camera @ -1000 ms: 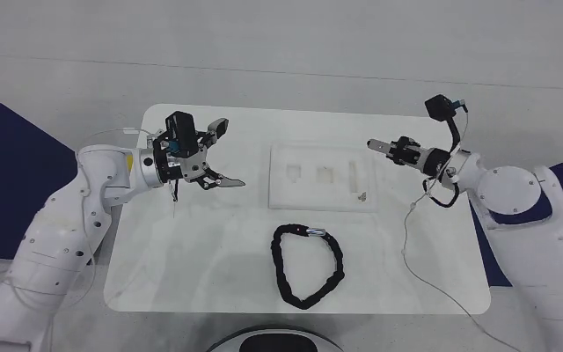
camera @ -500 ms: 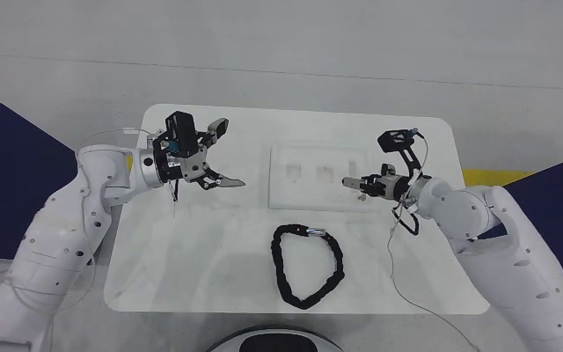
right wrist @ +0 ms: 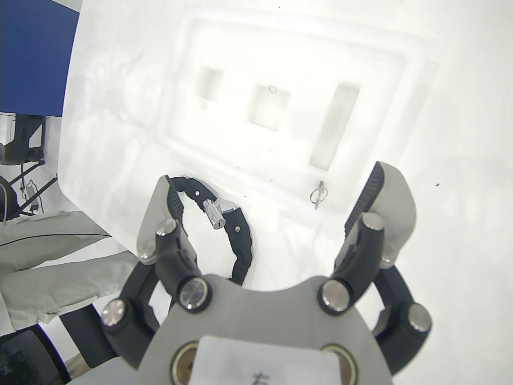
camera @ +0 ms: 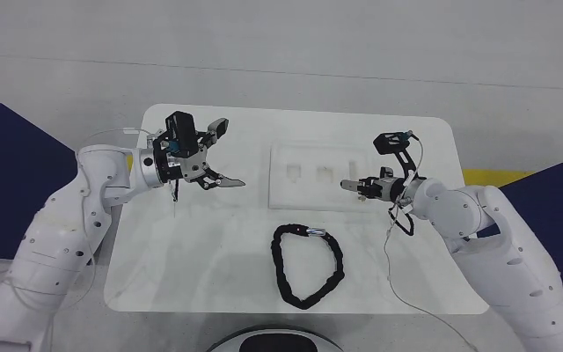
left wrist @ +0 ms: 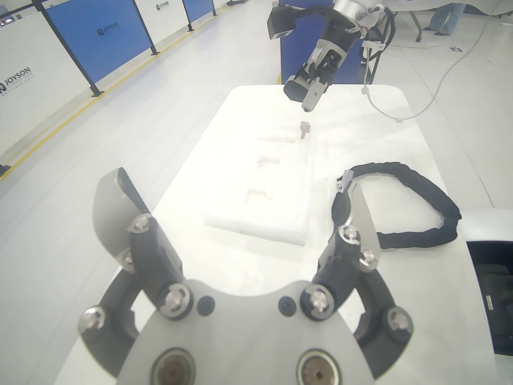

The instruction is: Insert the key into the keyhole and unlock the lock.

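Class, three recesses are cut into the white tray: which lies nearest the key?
The long narrow recess, just beside the key; the two squarish recesses lie farther along the tray.

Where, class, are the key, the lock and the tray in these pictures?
key [right wrist: 318,195]: right wrist view, on its head.
lock [right wrist: 213,215]: right wrist view, on the silver cylinder.
tray [camera: 283,198]: top view, on a bare corner.

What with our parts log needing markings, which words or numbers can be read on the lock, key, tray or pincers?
Lock: none shows.
Key: too small to tell.
Tray: none.
Left pincer: none.
Right pincer: a white label by its base, cut off at the edge, unreadable.
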You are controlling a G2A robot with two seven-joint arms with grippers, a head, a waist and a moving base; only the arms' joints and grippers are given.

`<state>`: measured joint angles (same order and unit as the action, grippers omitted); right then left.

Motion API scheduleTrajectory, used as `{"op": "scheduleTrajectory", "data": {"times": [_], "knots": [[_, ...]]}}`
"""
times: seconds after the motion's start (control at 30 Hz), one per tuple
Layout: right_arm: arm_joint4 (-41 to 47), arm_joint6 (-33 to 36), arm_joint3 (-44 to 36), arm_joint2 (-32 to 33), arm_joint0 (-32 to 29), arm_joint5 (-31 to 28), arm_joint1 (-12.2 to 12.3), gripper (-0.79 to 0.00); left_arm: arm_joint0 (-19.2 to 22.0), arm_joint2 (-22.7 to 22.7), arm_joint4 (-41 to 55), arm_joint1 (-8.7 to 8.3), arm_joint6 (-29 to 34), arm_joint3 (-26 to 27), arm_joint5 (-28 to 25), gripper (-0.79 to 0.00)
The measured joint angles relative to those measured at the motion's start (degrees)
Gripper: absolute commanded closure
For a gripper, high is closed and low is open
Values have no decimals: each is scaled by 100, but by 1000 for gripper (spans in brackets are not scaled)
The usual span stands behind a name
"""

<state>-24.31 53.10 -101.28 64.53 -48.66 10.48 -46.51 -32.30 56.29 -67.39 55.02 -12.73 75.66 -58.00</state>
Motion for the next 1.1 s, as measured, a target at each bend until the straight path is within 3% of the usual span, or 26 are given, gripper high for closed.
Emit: {"op": "scheduleTrajectory", "data": {"times": [0.53, 1.1], "knots": [[-47, -86, 26, -13, -85, -94, -8, -785, 0, 0, 0, 0, 0, 0, 0, -785], [-375, 400, 132, -388, 77, 80, -141, -785, 0, 0, 0, 0, 0, 0, 0, -785]]}}
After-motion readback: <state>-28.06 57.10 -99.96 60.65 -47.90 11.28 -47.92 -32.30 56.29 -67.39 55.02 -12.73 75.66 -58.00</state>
